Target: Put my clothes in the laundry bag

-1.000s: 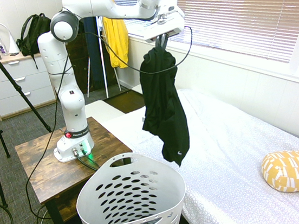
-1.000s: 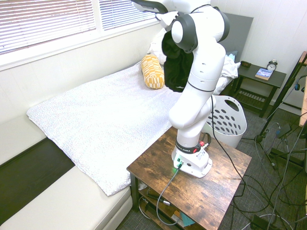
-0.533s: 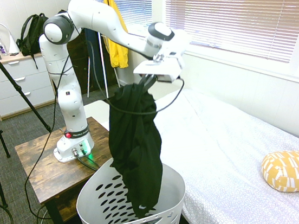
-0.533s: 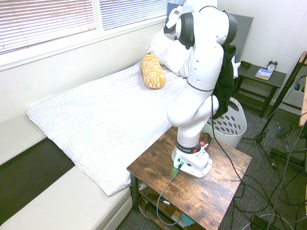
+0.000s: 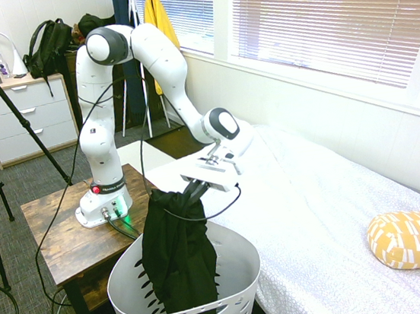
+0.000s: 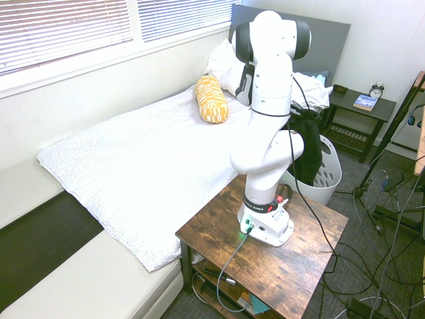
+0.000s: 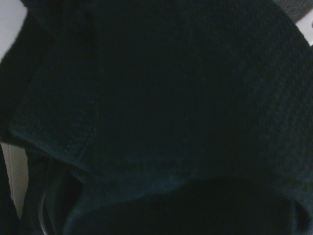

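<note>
The end effector (image 5: 192, 187) was clamped on the top of the black garment (image 5: 178, 257). The garment hung down into the white laundry basket (image 5: 238, 264), between the worktop (image 5: 59, 237) and the bed (image 5: 309, 214).

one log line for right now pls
jaws: shut on black shirt | shirt: hanging, lower part inside basket | basket: beside bed | release: not yet

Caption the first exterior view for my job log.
Tool gripping the black garment, its lower part inside the white laundry basket.
</note>
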{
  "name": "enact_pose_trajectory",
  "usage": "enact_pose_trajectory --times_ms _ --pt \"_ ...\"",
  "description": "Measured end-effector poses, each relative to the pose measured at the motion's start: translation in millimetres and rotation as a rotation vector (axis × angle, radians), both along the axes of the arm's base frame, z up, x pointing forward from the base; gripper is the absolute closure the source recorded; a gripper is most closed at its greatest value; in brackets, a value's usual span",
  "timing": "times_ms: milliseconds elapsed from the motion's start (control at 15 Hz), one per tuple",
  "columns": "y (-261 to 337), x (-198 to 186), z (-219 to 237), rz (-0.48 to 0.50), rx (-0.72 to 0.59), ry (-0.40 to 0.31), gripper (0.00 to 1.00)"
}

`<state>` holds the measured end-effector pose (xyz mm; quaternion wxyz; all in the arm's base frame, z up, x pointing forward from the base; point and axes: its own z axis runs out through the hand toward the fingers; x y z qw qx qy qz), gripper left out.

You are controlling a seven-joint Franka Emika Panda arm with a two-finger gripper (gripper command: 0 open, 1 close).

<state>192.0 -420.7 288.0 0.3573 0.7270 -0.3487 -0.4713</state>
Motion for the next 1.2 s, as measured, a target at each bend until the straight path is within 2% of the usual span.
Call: enact_pose_trajectory --times_ms 200,467,667,933,1200 --pt "-2.8 -11.0 -22.7 -0.021 0.005 0.040 0.00" --pt "-5.9 -9.8 -17.7 -0.014 -0.005 0.025 0.00" --pt "3.7 33.3 1.9 -0.042 0.038 -0.150 0.00" --pt "53.7 136.3 14.2 0.007 0.084 -0.442 0.00" --pt "139.8 237.5 16.8 -0.017 0.130 -0.732 0.00"
